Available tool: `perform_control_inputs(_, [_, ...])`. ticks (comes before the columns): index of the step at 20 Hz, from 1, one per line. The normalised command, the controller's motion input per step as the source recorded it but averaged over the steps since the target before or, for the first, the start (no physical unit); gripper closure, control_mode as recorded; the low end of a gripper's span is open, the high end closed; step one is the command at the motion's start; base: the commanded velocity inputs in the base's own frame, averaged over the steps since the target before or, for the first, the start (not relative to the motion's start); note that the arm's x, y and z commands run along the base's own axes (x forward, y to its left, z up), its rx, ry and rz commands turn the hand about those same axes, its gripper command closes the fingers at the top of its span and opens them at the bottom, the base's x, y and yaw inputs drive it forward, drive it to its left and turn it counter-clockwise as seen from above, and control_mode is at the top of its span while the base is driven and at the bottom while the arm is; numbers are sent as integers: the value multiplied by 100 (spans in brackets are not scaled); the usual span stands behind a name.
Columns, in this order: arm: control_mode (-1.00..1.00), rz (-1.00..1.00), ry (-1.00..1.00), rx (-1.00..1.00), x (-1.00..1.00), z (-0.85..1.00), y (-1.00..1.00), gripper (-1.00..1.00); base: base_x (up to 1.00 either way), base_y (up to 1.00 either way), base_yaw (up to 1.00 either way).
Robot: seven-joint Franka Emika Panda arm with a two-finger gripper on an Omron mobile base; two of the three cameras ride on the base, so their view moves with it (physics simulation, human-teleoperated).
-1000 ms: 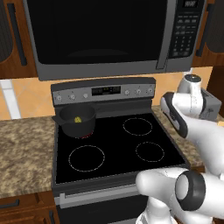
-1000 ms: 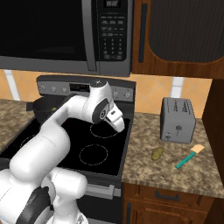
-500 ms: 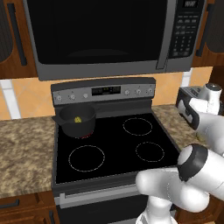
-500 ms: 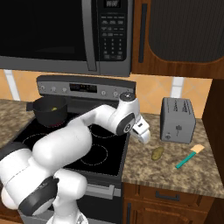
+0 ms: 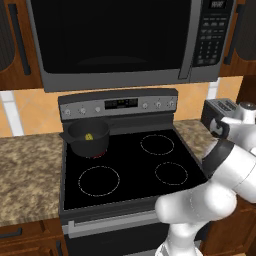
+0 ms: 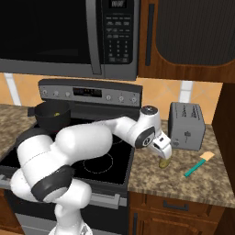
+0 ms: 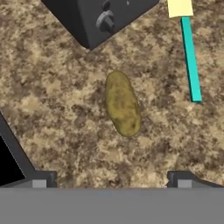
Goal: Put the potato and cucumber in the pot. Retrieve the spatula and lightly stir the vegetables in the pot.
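Potato (image 7: pixel 123 104): olive-brown oval, mottled, flat on granite counter (image 7: pixel 65 127); in hand view long axis 11 to 5 o'clock. Bare counter all around. Toaster (image 7: pixel 98 17) at 12, apart. Spatula (image 7: pixel 191 59) at 2, teal handle near-parallel, pale blade far end. Stove edge (image 7: pixel 13 153) at 8. Gripper (image 6: pixel 164 156) above, jaws spread wide, grasping nothing. Pot (image 5: pixel 89 137) on rear-left burner, yellow-green cucumber (image 5: pixel 89 136) inside.

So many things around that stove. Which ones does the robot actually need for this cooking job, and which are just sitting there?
Needed for the job:
- potato, on the counter below the open end effector
- spatula, teal handle, beside the toaster
- pot, on the back left burner, with a yellow-green piece inside, likely the cucumber

Just sitting there:
- toaster
- microwave
- stove control panel
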Motion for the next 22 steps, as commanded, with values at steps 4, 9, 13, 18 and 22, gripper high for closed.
perform_control_inputs(4, [-100,0,12,0,20,-31,-33,-100,0,0,0])
perform_control_inputs(9, [-100,4,10,0,35,-33,-22,-100,0,0,0])
perform_control_inputs(13, [-100,5,10,0,37,-31,-34,-100,0,0,0])
perform_control_inputs(18, [-100,6,7,0,14,-28,-19,-100,0,0,0])
perform_control_inputs(22, [-100,9,8,0,6,-39,-3,-100,0,0,0])
